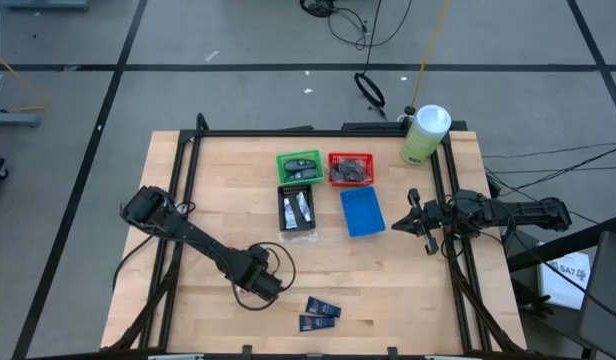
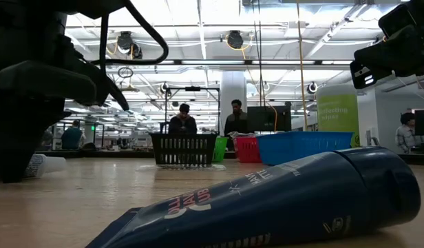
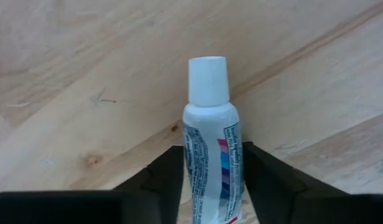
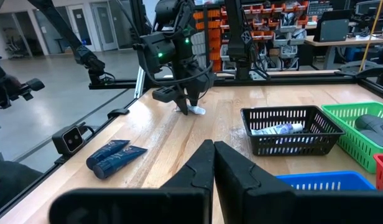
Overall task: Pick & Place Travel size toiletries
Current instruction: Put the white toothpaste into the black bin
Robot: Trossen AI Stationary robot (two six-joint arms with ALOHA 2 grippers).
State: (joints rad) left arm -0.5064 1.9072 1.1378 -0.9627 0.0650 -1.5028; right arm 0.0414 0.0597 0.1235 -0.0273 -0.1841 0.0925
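A white mini tube point(image 3: 210, 149) with a white cap lies flat on the wooden table, and my left gripper point(image 1: 263, 285) points down over it with a finger on each side of its body. The same gripper point(image 4: 188, 102) shows far off in the right wrist view, with the tube's cap point(image 4: 198, 111) poking out beside it. Two dark navy tubes point(image 1: 318, 315) lie on the table near its front edge, right of my left gripper. My right gripper point(image 1: 420, 222) hangs shut and level over the table's right side, holding nothing. My left gripper is closing on the white mini tube's body point(image 3: 191, 162) between its two fingers point(image 3: 163, 177), just behind the shoulder below the cap. The fingers come from above, pointing down, and lie across the tube. The tube rests flat on the table, its cap end point(image 3: 208, 81) sticking out past the fingers.
At the middle far side stand a black bin point(image 1: 297, 210) holding white tubes, a green bin point(image 1: 300, 166), a red bin point(image 1: 350, 168) and a blue bin point(image 1: 362, 212). A large pale-green bottle point(image 1: 425, 134) stands at the far right corner. People show in the room beyond.
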